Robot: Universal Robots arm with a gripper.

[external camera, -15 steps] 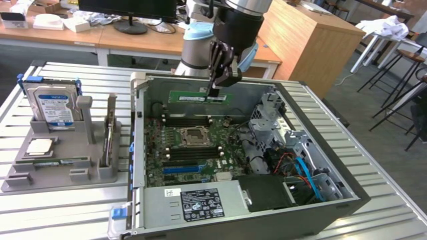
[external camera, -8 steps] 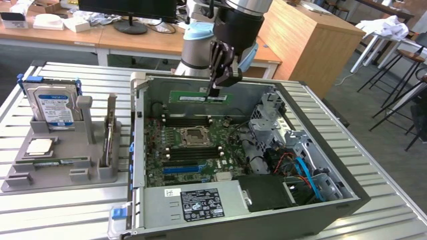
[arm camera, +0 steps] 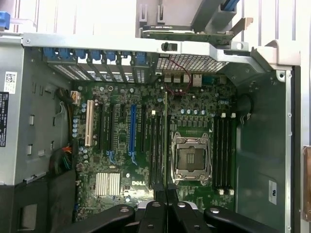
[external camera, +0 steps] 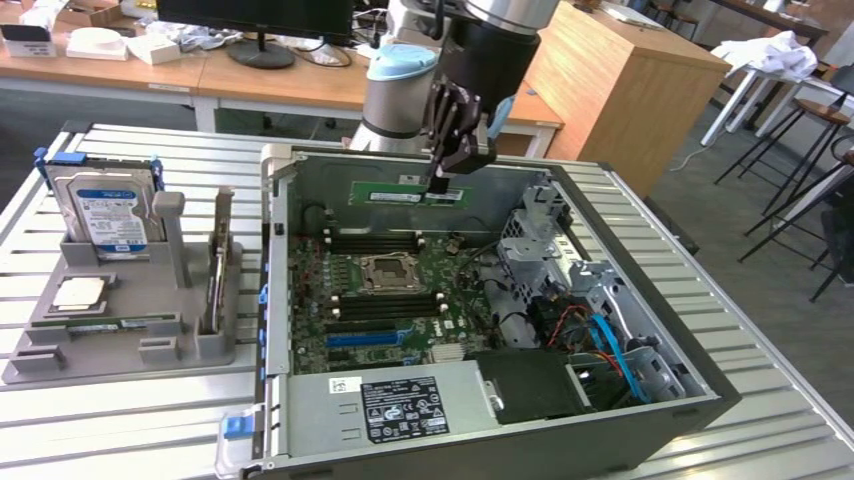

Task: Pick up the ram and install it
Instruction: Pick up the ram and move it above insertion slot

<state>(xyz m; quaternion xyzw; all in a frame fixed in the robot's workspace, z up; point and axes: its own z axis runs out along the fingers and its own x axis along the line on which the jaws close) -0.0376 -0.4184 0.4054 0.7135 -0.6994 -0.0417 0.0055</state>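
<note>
My gripper (external camera: pixel 442 186) is shut on the ram (external camera: pixel 395 194), a long green stick with a white label. It hangs level above the back of the open computer case (external camera: pixel 274 250). In the wrist view the ram (arm camera: pixel 166 145) appears edge-on as a thin dark line running out from my black fingers (arm camera: pixel 154 213). Under it on the green motherboard (arm camera: pixel 121 145) lie the black memory slots (arm camera: pixel 156 150) next to the silver processor socket (arm camera: pixel 191 158). A second bank of slots (arm camera: pixel 222 150) sits on the socket's other side. The slots (external camera: pixel 380 243) look bare.
A grey holder (external camera: pixel 120 320) at the exterior view's left carries a hard drive (external camera: pixel 107 215), a square processor chip (external camera: pixel 80 292) and an upright card (external camera: pixel 218 262). Inside the case are a power supply (external camera: pixel 387 405) and a drive cage with blue cables (external camera: pixel 601 320).
</note>
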